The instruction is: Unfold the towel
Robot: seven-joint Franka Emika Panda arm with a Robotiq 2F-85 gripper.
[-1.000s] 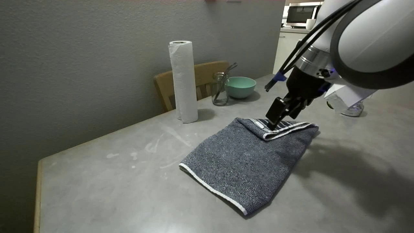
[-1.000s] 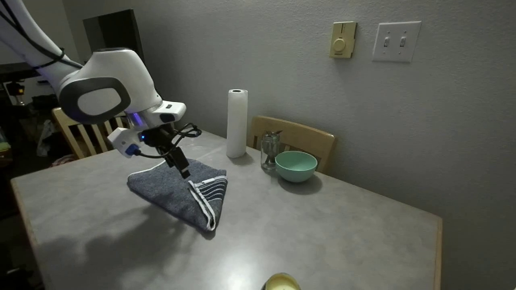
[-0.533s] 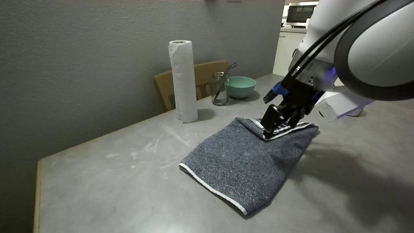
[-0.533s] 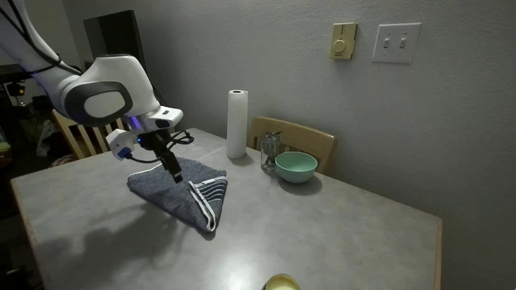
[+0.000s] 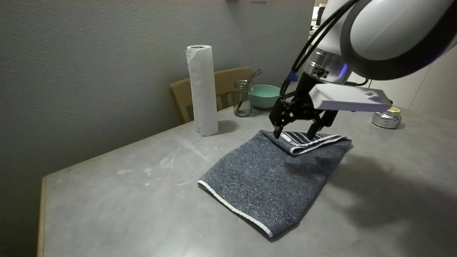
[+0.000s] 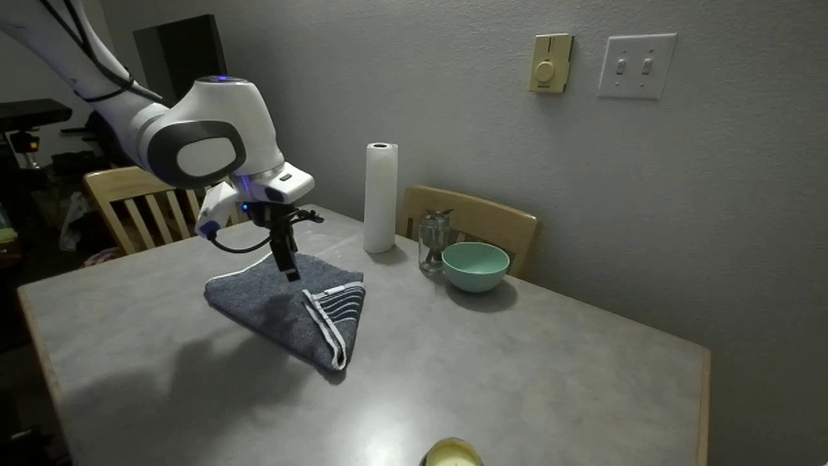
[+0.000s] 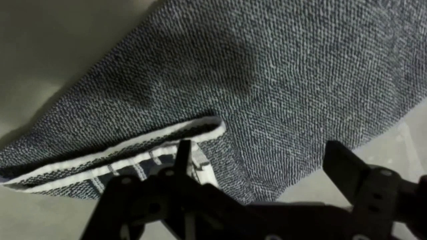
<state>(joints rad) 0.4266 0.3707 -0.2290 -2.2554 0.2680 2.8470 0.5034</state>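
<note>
Gripper [image 5: 294, 135]: fingers wide apart, tips angled down
Towel [image 5: 264, 178]: beneath the gripper, lying on the table [image 5: 125, 210], its striped end [image 6: 339, 312] closest under the tips; contact cannot be told
Wrist view: one fingertip above the striped end, the other above plain cloth near a side edge
Long axis: in an exterior view, from the striped end at upper right down to the white hem [image 5: 235, 210] at lower left, which points toward the viewer
Roll [image 5: 202, 91]: upright, beyond the towel
Jar [image 6: 434, 243], bowl [image 6: 475, 273]: side by side, farther off

We see grey wall [image 6: 647, 194], white switch plate [image 6: 637, 67], yellowish dial [image 6: 550, 64], wooden chairs [image 6: 488, 212], light [image 6: 380, 437] glinting off grey surface [image 6: 556, 369].
</note>
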